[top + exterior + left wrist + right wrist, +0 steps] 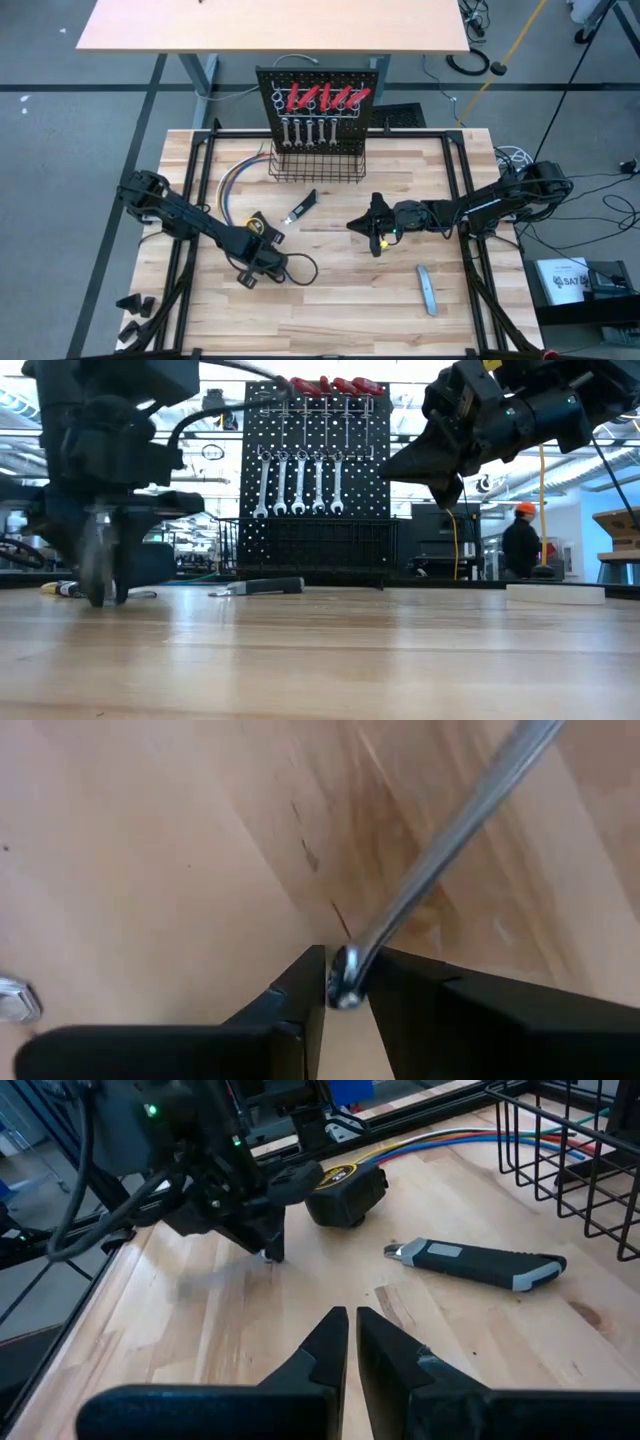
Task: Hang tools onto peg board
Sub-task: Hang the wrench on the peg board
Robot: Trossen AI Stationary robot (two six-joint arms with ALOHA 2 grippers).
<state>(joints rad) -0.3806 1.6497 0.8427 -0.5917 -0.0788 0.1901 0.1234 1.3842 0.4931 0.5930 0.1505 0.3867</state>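
Two arms are over the table in front of the peg board (320, 105). Left gripper (345, 992) sits low at the board's front-left, fingers pinching the end of a silver wrench (440, 850). Black-handled knife (303, 207) lies just in front of the board's basket. Right gripper (350, 1325) hovers front-right, fingers nearly together, empty. No readable lettering on the tools.

Both arms are dark, nearly black, built of chunky jointed segments with black cables looping along them. The left claw (268, 1245) ends in matte black, wedge-shaped fingers, and a small green light glows on its housing. The right claw (362, 226) carries a yellow-green spot by its wrist.
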